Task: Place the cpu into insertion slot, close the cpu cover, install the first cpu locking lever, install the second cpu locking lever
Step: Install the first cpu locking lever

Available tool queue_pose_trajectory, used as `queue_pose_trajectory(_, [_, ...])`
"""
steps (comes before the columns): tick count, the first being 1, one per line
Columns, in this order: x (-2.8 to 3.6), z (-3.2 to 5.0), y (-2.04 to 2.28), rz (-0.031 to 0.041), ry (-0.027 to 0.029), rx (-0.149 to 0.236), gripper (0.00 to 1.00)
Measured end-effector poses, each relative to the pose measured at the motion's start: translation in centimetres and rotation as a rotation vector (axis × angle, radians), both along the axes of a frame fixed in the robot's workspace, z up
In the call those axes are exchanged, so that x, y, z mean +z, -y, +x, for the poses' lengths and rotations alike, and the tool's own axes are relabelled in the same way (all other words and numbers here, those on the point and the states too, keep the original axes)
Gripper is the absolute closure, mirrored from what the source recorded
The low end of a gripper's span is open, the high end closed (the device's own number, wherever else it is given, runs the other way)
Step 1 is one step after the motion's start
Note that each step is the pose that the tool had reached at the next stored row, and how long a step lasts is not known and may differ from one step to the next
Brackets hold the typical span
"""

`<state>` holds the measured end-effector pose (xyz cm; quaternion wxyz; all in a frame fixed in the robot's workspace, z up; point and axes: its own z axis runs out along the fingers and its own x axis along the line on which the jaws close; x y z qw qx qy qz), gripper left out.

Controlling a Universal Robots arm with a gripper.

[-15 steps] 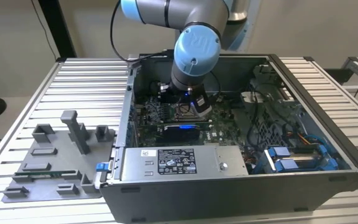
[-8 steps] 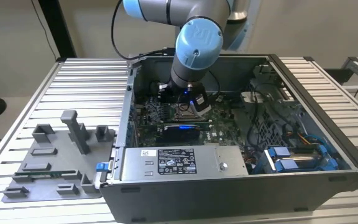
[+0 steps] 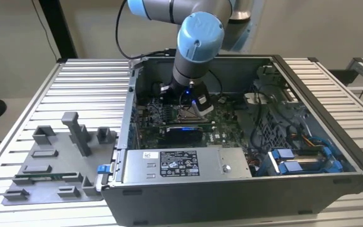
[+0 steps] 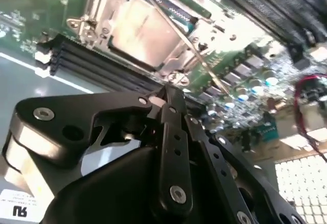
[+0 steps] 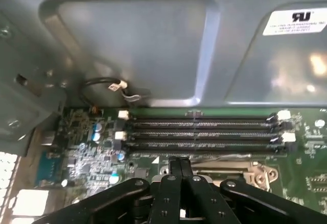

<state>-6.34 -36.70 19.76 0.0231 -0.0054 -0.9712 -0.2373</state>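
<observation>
- Soft, even light fills the exterior view; inside the computer case shadow gathers.
- In the second wrist view, glare washes the cpu beyond my dark gripper.

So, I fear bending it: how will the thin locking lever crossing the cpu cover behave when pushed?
Probably springy rather than stiff: the locking lever is a long, thin wire rod over the cpu cover. Likely slippery too, since its bare metal shines.

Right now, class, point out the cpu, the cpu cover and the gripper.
cpu [image 4: 140, 30], second wrist view, middle of its metal top.
cpu cover [image 4: 104, 14], second wrist view, frame edge beside the chip.
gripper [image 5: 179, 165], first wrist view, between its fingertips.
</observation>
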Motion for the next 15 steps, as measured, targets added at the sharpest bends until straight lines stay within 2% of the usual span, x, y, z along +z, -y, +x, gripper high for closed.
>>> queue_pose_trajectory(1, [-0.02, -0.07, -0.10, 0.0000, 0.0116, 0.000, 1.00])
queue_pose_trajectory(2, [-0.05, -0.26, -0.31, 0.0000, 0.0169, 0.000, 1.00])
queue_pose_trajectory(5, [-0.06, -1.29, -0.62, 0.0000, 0.0227, 0.000, 1.00])
queue_pose_trajectory(9, [-0.21, -1.48, -0.63, 0.0000, 0.0248, 0.000, 1.00])
queue_pose_trajectory(12, [-0.50, -1.52, -0.61, 0.0004, 0.0421, 0.000, 1.00])
queue_pose_trajectory(13, [-0.60, -1.56, -0.60, 0.0004, 0.0466, 0.000, 1.00])
queue_pose_trajectory(15, [-0.84, -1.56, -0.61, 0.0006, 0.0520, 0.000, 1.00])
